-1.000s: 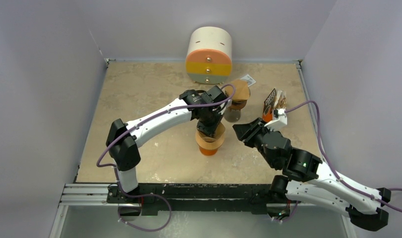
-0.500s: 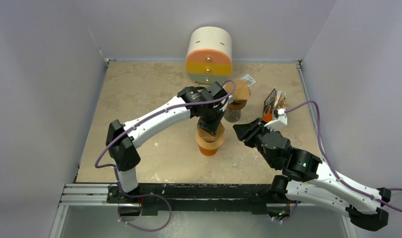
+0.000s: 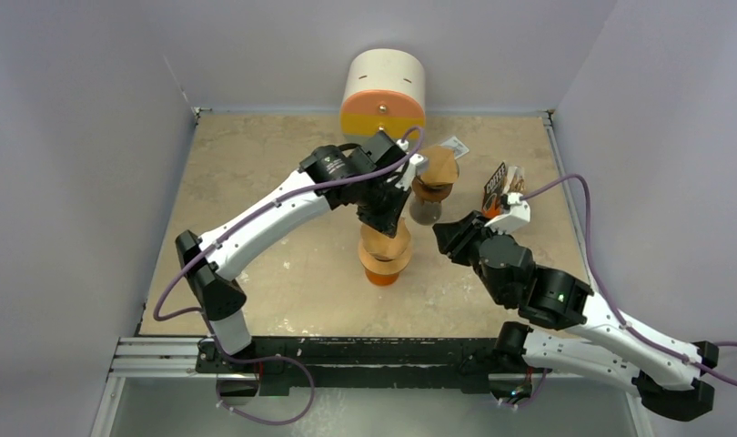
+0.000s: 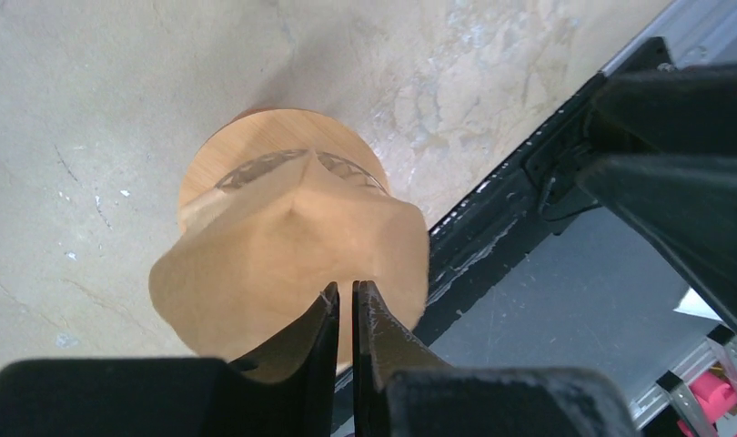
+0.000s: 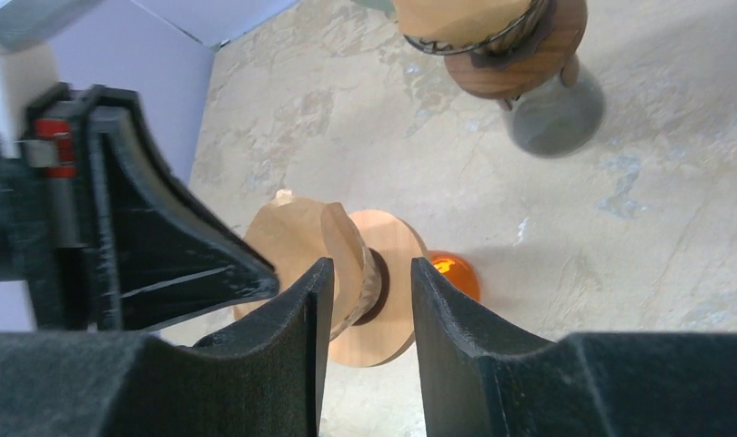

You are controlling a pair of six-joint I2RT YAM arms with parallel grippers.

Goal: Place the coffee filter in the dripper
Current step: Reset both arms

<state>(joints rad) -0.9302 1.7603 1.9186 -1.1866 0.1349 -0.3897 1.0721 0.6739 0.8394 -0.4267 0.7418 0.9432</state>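
Note:
The brown paper coffee filter [image 3: 386, 238] [image 4: 283, 246] [image 5: 297, 237] sits crumpled in the dripper [image 3: 388, 261] [image 4: 256, 137] [image 5: 392, 273], a wooden-collared cone on an orange glass base [image 3: 380, 277] [image 5: 451, 273] mid-table. My left gripper [image 3: 386, 218] [image 4: 345, 296] hangs right above the filter. Its jaws stand a narrow slit apart, with nothing pinched between them. Its tips sit over the filter. My right gripper [image 3: 447, 238] [image 5: 365, 300] is just right of the dripper, open and empty, with the dripper in line beyond its fingers.
A second wooden dripper holding a filter [image 3: 436, 173] [image 5: 501, 36] stands on a grey carafe [image 3: 426, 211] [image 5: 556, 114] behind. Further back is a cream, orange and yellow cylinder [image 3: 383, 91]. A coffee bag [image 3: 501, 187] and a white packet [image 3: 454, 146] lie at the back right.
My left jaws have parted from shut to a slit, and that arm's wrist and elbow have swung up and back. The right gripper edged slightly away from me.

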